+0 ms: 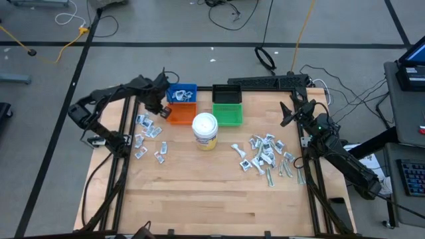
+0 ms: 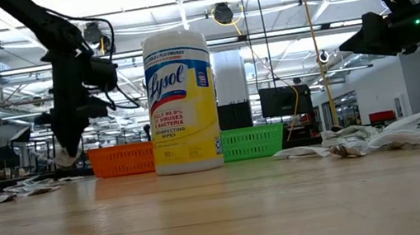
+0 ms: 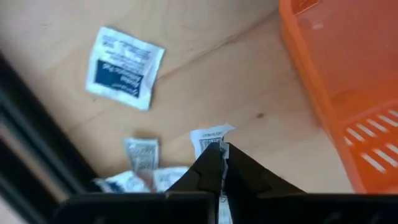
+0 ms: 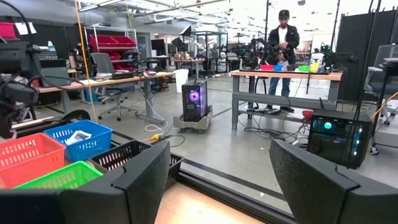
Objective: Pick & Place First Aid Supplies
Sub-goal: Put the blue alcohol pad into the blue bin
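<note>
My left gripper (image 1: 163, 111) hovers over the table just left of the orange bin (image 1: 181, 114) and is shut on one small white packet (image 3: 210, 135). More white-and-grey packets lie flat in a loose group on the table's left (image 1: 147, 136), and a larger heap lies on its right (image 1: 265, 156). A few packets sit inside the blue bin (image 1: 181, 93). My right gripper (image 1: 287, 114) hangs open and raised near the table's far right corner, beyond the right heap, touching nothing. My left gripper (image 3: 222, 148) pinches the white packet between its two fingertips, coming from above and pointing down. The packet's printed end (image 3: 211, 132) sticks out past the fingertips. It is lifted clear of the table, and the low view shows it pale below the fingers (image 2: 66, 159).
The white-lidded jar with the yellow label (image 1: 205, 130) stands upright mid-table, in front of the orange and green bins (image 1: 228, 114). The black bin (image 1: 226, 94) sits behind the green one. A blue-and-white packet (image 3: 124, 68) lies on the wood below my left gripper. The table's near half is bare wood (image 1: 212, 199).
</note>
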`<action>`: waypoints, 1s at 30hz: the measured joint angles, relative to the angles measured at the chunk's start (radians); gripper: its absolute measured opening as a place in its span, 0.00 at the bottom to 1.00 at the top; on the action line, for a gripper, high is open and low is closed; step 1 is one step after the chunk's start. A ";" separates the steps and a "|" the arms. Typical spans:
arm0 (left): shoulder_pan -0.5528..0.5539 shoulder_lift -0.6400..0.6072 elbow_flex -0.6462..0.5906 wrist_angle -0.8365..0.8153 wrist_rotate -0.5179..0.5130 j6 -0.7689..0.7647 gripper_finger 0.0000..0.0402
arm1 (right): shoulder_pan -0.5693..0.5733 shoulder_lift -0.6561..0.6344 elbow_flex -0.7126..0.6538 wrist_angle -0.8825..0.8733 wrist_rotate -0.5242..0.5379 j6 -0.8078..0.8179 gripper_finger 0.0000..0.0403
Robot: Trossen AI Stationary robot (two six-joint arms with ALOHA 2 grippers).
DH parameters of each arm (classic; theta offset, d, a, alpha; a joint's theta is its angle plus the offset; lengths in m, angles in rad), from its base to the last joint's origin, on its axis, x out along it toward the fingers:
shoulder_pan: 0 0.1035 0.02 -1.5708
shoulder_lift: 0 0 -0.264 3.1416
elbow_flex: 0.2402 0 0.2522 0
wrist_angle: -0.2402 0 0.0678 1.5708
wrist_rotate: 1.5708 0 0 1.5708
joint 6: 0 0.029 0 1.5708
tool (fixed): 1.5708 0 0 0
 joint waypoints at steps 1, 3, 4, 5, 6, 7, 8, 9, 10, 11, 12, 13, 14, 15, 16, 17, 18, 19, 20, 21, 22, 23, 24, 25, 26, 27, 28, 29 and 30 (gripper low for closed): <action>0.004 0.000 0.015 -0.027 0.000 0.000 0.02 | 0.000 0.000 0.000 0.000 0.000 0.000 0.68; 0.011 0.000 0.044 -0.070 0.000 -0.003 0.01 | 0.000 0.000 0.000 0.000 0.000 0.000 0.68; 0.015 0.000 0.056 -0.080 0.000 -0.009 0.02 | 0.000 0.000 0.000 0.000 0.000 0.000 0.68; 0.016 0.000 0.069 -0.090 0.000 -0.010 0.02 | 0.000 0.000 0.000 0.000 0.000 0.000 0.68; 0.018 0.002 0.085 -0.101 0.000 -0.011 0.03 | 0.000 0.000 0.000 0.000 0.000 0.000 0.68; 0.019 0.010 0.106 -0.113 0.000 -0.010 0.03 | 0.000 0.000 0.000 0.000 0.000 0.000 0.68; 0.019 0.020 0.129 -0.121 0.000 -0.010 0.03 | 0.000 0.000 0.000 0.000 0.000 0.000 0.68; 0.019 0.033 0.153 -0.129 -0.001 -0.011 0.02 | 0.000 0.000 0.000 0.000 0.000 0.000 0.68; 0.021 0.049 0.180 -0.134 0.000 -0.010 0.01 | 0.000 0.000 0.000 0.000 0.000 0.000 0.68; 0.020 0.064 0.208 -0.140 0.000 -0.005 0.01 | 0.000 0.000 0.000 0.000 0.000 0.000 0.68; 0.020 0.082 0.238 -0.144 0.000 0.000 0.01 | 0.000 0.000 0.000 0.000 0.000 0.000 0.68; 0.020 0.102 0.268 -0.151 -0.001 0.002 0.01 | 0.000 0.000 0.000 0.000 0.000 0.000 0.68; 0.020 0.124 0.298 -0.160 -0.001 0.003 0.02 | 0.000 0.000 0.000 0.000 0.000 0.000 0.68; 0.020 0.150 0.329 -0.168 -0.001 0.005 0.03 | 0.000 0.000 0.000 0.000 0.000 0.000 0.68; 0.020 0.175 0.363 -0.178 -0.001 0.007 0.04 | 0.000 0.000 0.000 0.000 0.000 0.000 0.67; 0.020 0.200 0.398 -0.188 -0.001 0.012 0.04 | 0.000 0.000 0.000 0.000 0.000 0.000 0.67; 0.020 0.226 0.434 -0.199 -0.001 0.020 0.04 | 0.000 0.000 0.000 0.000 0.000 0.000 0.67; 0.020 0.253 0.470 -0.209 -0.001 0.030 0.03 | 0.000 0.000 0.000 0.000 0.000 0.000 0.67; 0.020 0.279 0.506 -0.225 -0.001 0.039 0.02 | 0.000 0.000 0.000 0.000 0.000 0.000 0.67; 0.020 0.308 0.542 -0.235 -0.001 0.045 0.01 | 0.000 0.000 0.000 0.000 0.000 0.000 0.67; 0.020 0.335 0.577 -0.245 0.000 0.051 0.01 | 0.000 0.000 0.000 0.000 0.000 0.000 0.67; 0.020 0.361 0.613 -0.255 0.000 0.055 0.01 | 0.000 0.000 0.000 0.000 0.000 0.000 0.68; 0.020 0.388 0.649 -0.264 0.000 0.055 0.02 | 0.000 0.000 0.000 0.000 0.000 0.000 0.68; 0.020 0.413 0.681 -0.272 0.000 0.059 0.03 | 0.000 0.000 0.000 0.000 0.000 0.000 0.68; 0.020 0.438 0.714 -0.281 0.000 0.061 0.03 | 0.000 0.000 0.000 0.000 0.000 0.000 0.68; 0.020 0.465 0.744 -0.285 0.000 0.062 0.04 | 0.000 0.000 0.000 0.000 0.000 0.000 0.67; 0.020 0.490 0.770 -0.287 0.001 0.065 0.04 | 0.000 0.000 0.000 0.000 0.000 0.000 0.67; 0.019 0.514 0.795 -0.287 0.005 0.071 0.04 | 0.000 0.000 0.000 0.000 0.000 0.000 0.67; 0.016 0.537 0.817 -0.287 0.007 0.078 0.04 | 0.000 0.000 0.000 0.000 0.000 0.000 0.67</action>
